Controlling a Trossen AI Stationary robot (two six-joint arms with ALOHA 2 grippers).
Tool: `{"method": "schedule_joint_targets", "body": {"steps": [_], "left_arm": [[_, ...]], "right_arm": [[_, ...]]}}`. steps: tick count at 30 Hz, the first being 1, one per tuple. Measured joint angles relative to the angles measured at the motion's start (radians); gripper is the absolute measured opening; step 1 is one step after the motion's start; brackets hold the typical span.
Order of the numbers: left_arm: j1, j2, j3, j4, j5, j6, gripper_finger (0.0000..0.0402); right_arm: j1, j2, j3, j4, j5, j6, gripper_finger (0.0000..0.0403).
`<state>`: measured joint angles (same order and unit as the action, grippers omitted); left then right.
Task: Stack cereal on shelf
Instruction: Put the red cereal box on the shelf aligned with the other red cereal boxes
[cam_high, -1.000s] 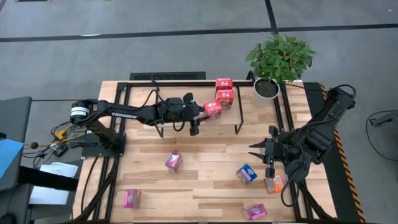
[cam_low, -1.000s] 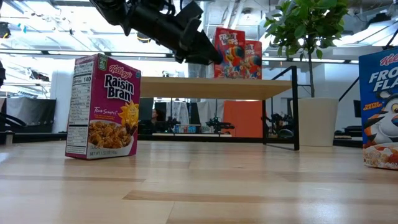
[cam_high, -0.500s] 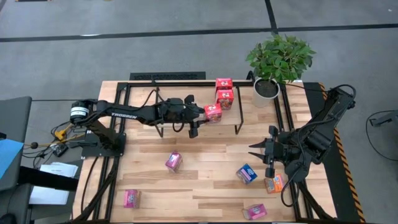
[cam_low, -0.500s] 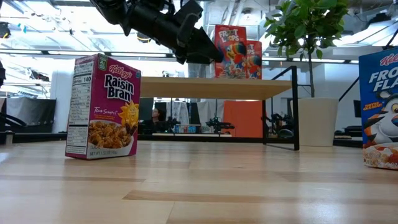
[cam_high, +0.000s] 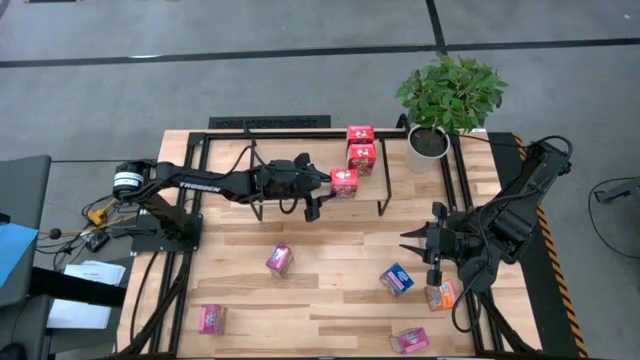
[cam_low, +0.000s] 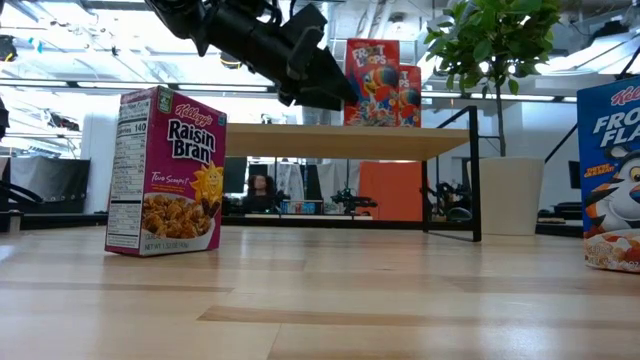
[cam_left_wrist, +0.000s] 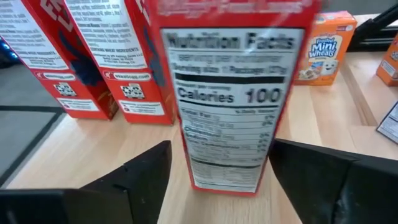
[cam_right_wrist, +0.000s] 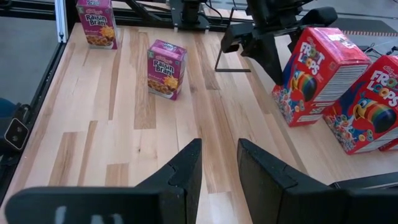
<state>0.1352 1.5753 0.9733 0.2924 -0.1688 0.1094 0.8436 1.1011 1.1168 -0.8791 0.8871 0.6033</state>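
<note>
Greenery is sitting at the table's far right corner: a potted plant (cam_high: 449, 98) just beside the shelf (cam_high: 300, 185). We are seeing three red Froot Loops boxes on the shelf board, two (cam_high: 360, 147) in a row at its right end and a third (cam_high: 343, 181) standing upright nearer the middle. Raisin Bran boxes (cam_high: 279, 259) and a Frosted Flakes box (cam_high: 397, 279) are lying scattered on the tabletop, well apart. In the low view the Frosted Flakes box (cam_low: 610, 175) is being cut off at the frame edge. The left gripper (cam_high: 322, 190) is reaching level over the shelf, its fingers (cam_left_wrist: 130, 180) spread on either side of the third box, apart from its sides. The right gripper (cam_high: 410, 243) is hovering over the table's right side, fingers partly apart, holding nothing.
</note>
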Motion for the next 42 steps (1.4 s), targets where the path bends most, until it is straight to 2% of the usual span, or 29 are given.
{"method": "schedule_joint_targets", "body": {"steps": [5, 10, 18, 22, 28, 30, 34, 39, 42], "left_arm": [[0.0, -0.017, 0.0, -0.027, -0.005, 0.004, 0.0264], [-0.002, -0.074, -0.001, -0.154, -0.081, 0.02, 0.0264], [-0.002, -0.184, -0.001, -0.316, -0.043, 0.039, 0.025], [-0.001, -0.193, -0.001, -0.292, 0.021, 0.043, 0.0198], [0.008, -0.128, 0.0, -0.22, -0.027, 0.063, 0.0046], [0.016, -0.104, 0.0, -0.192, -0.011, 0.061, 0.0013], [0.022, -0.08, 0.0, -0.181, -0.05, 0.054, 0.0019], [0.023, -0.084, 0.0, -0.164, -0.064, 0.044, 0.0014], [0.022, -0.085, 0.0, -0.163, -0.062, 0.025, 0.0003]], "right_arm": [[0.0, 0.0, 0.0, 0.0, -0.007, 0.0, 0.0127], [0.0, 0.0, 0.0, -0.002, -0.019, 0.0, 0.0127], [0.0, 0.0, 0.0, -0.003, -0.019, 0.0, 0.0127], [-0.002, 0.0, 0.0, 0.001, -0.012, 0.0, 0.0127], [-0.004, 0.0, 0.0, 0.008, 0.03, -0.001, 0.0127], [-0.012, 0.0, 0.0, 0.028, 0.047, -0.001, 0.0127], [-0.07, 0.016, 0.0, 0.082, 0.058, -0.001, 0.0126], [-0.198, 0.109, 0.0, 0.092, 0.059, -0.027, 0.0107], [-0.277, 0.185, 0.0, 0.12, 0.034, -0.101, 0.0092]]}}
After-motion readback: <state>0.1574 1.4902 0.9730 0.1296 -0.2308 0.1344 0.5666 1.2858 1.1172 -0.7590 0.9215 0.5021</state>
